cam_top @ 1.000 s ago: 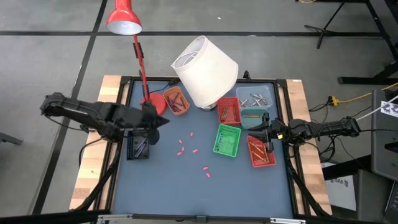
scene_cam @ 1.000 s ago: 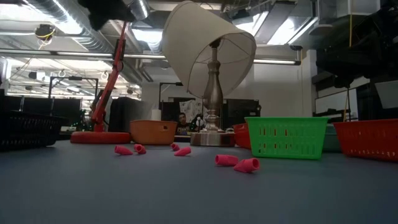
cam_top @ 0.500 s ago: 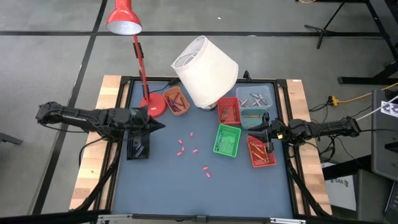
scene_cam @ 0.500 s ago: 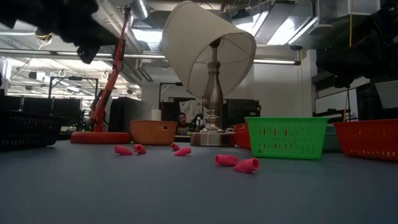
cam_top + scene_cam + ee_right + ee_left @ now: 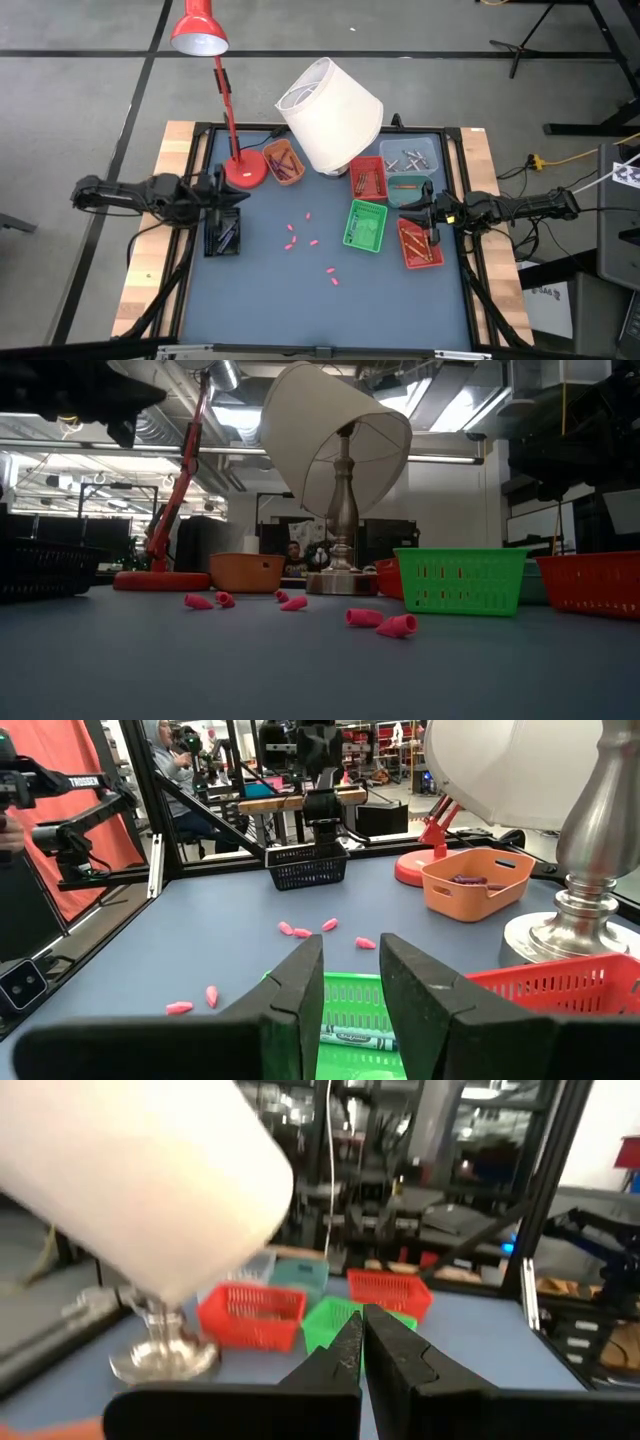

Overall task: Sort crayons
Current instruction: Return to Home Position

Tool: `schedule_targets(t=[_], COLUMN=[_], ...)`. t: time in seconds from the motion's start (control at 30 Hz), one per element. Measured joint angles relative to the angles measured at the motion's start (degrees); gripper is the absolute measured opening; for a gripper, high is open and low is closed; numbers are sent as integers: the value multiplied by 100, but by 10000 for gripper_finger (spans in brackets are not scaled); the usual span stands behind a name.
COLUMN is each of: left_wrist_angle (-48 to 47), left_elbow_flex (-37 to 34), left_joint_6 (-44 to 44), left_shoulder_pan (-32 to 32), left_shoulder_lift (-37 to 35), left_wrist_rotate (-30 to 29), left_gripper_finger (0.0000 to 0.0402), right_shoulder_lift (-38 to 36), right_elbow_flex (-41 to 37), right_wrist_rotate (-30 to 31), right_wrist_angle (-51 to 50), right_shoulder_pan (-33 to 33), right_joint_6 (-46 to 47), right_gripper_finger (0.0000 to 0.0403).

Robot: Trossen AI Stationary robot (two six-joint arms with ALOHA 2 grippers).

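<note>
Several pink pencil-cap erasers lie loose on the blue mat in the middle of the table; they also show in the low view (image 5: 382,622). Crayons lie in the coloured trays: orange (image 5: 283,162), two red (image 5: 367,178) (image 5: 420,244), green (image 5: 366,225) and black (image 5: 222,238). My left gripper (image 5: 240,194) is shut and empty above the black tray's far end; its fingers meet in the left wrist view (image 5: 362,1342). My right gripper (image 5: 350,970) is open and empty, by the teal tray (image 5: 405,188) and the near red tray, with the green tray (image 5: 352,1020) in front of it.
A red desk lamp (image 5: 243,170) stands at the far left of the mat. A table lamp with a tilted white shade (image 5: 330,115) stands at the far middle. A clear tray (image 5: 410,156) holds grey pieces. Bare mat (image 5: 300,310) lies toward the near edge.
My left gripper has drawn back a little toward the table's left edge, and stands over the black tray's far end. The erasers and trays have stayed in place.
</note>
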Motion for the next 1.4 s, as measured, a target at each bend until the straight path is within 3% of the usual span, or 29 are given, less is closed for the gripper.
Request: schedule_targets(t=[0.23,0.43,0.63,0.97,1.4], left_wrist_angle=[-82,1,795,574,95], left_elbow_flex=[-44,-511,-1084,-1174,-1174], left_joint_6=[661,675,823,954,989], left_shoulder_pan=[2,2,73,365,398], left_shoulder_lift=[-629,-1120,-1113,-1100,-1050], left_wrist_rotate=[-4,-6,-191,277,416], left_gripper_finger=[0,0,0,0,0], right_shoulder_lift=[0,0,0,0,0], right_elbow_flex=[-2,-2,-2,-2,-2], right_wrist_rotate=[1,0,0,1,1], right_wrist_angle=[1,0,-1,1,1], right_shoulder_pan=[2,0,1,2,1], right_joint_6=[-1,-2,-2,-1,-1], right_gripper_finger=[99,99,99,99,99])
